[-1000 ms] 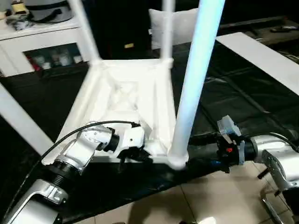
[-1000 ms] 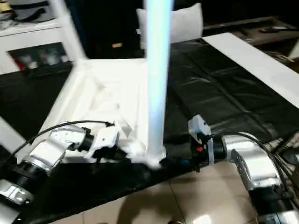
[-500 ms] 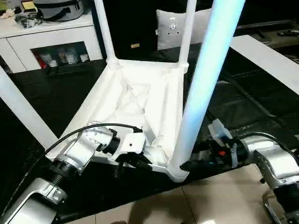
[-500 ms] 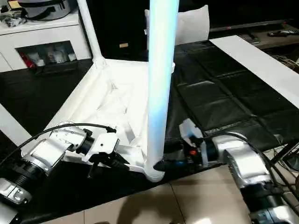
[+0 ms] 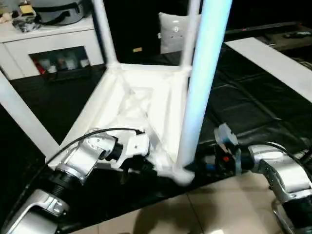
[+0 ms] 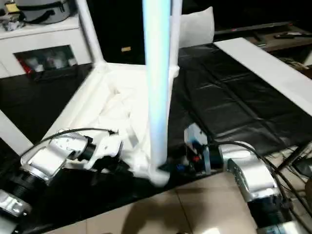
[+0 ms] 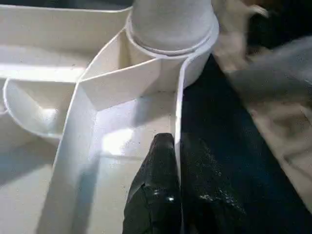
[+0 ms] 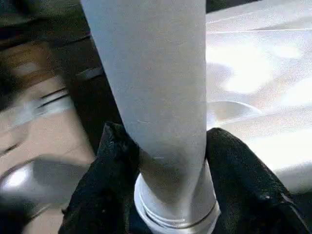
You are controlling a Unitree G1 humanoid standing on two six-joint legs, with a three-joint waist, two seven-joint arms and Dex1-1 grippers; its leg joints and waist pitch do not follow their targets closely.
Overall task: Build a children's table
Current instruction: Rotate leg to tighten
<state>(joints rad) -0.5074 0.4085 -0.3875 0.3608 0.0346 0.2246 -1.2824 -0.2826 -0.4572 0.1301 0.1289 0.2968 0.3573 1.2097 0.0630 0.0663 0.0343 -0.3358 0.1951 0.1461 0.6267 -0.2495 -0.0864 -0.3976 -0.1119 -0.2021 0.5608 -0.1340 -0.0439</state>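
Note:
The white tabletop (image 5: 141, 102) lies upside down on the black mat, ribs showing. Legs stand in its far left (image 5: 105, 31) and far right (image 5: 190, 29) sockets, and another leg (image 5: 24, 117) slants across at the left. At the near right corner a tall leg (image 5: 200, 87) stands in its socket (image 7: 170, 29). My left gripper (image 5: 146, 168) is shut on the tabletop's near rim (image 7: 178, 122) beside that socket, one finger on each side of the thin wall. My right gripper (image 8: 165, 141) is shut on this leg (image 8: 156, 87) just above the socket, black fingers (image 8: 117, 151) pressed to both sides.
A white cabinet with glass doors (image 5: 48, 44) stands at the back left and a white cushion (image 5: 173, 31) behind the table. A long white board (image 5: 273, 63) lies on the black mat (image 5: 243, 112) at the right. Tiled floor (image 5: 195, 209) begins at the mat's near edge.
My right gripper has closed in from beside the socket onto the near right leg's base. The left gripper keeps its hold on the rim. The camera has shifted.

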